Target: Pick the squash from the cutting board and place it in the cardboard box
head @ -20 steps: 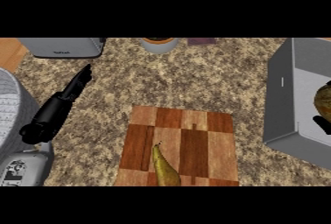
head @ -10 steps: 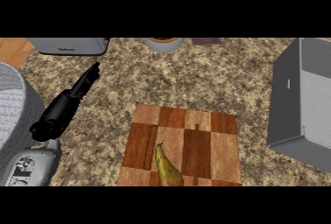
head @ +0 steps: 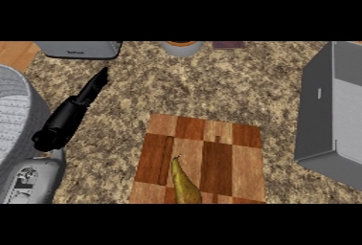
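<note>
At the left of the frame we see our left hand [head: 83,98] above the speckled table [head: 212,86], its black fingers held straight and together, pointing toward the upper right and holding nothing. The grey forearm behind it comes in from the lower left corner. Along the left edge lies a pale grey ribbed object [head: 16,115] that we cannot identify. In the upper left, at the top edge, sits a grey appliance [head: 79,49], and further along that edge a round container with an orange top [head: 182,47] and a small dark item [head: 228,45].

Low in the middle lies the wooden cutting board [head: 219,153], and on its lower part a pear [head: 184,184], yellow-green and long, its thin stem end pointing up and its body cut off by the lower edge. The pear is well apart from our left hand, down and to the right of it.

At the right edge stands the box [head: 329,119], which looks grey here, clear of the board. Our right hand does not show.
</note>
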Controlling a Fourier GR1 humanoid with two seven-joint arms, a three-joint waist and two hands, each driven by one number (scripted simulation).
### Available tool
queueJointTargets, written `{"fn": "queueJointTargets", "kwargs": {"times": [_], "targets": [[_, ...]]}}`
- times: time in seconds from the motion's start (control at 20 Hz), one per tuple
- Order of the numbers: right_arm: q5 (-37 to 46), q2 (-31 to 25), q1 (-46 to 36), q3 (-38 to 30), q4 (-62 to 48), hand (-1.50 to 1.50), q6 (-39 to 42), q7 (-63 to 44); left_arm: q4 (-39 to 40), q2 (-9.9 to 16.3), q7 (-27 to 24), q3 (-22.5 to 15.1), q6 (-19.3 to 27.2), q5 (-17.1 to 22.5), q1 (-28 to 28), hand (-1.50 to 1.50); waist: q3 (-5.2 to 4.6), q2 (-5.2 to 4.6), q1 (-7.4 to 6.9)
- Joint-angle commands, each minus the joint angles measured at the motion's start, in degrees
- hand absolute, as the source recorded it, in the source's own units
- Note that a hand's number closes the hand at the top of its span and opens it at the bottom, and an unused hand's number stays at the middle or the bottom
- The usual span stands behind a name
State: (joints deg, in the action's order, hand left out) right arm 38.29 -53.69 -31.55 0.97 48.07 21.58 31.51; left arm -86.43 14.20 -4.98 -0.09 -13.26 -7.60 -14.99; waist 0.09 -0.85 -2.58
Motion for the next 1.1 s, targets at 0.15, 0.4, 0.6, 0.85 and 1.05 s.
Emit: {"fn": "queueJointTargets", "kwargs": {"times": [0.15,0.4,0.6,0.85,1.05], "targets": [[1.8,-1.1,-5.6,2.3,-12.8,-1.5,4.3,19.2,-1.3,0.0,0.9,0.7,0.1,0.1,0.2,0.0,0.05,0.16,0.35],[-12.2,5.0,-8.6,-7.8,-16.0,-1.5,7.0,19.7,-1.5,-0.2,1.6,0.5,0.3,-0.1,0.6,0.0,0.18,0.49,0.73],[-25.2,8.4,-10.7,-16.8,-23.4,-1.5,16.4,12.7,-1.3,-0.7,0.9,0.6,0.8,-0.2,0.4,0.0,0.2,0.39,1.2],[-33.1,3.6,-16.3,-24.0,-32.4,-1.5,21.8,-0.4,-1.9,-0.1,0.6,0.0,-0.8,0.2,2.1,0.0,0.11,0.0,0.0],[-35.5,-0.9,-17.3,-27.0,-35.7,-1.5,22.9,-1.6,-2.7,-1.2,0.2,-0.9,0.2,-0.9,2.6,0.0,0.23,-0.35,-0.32]]}}
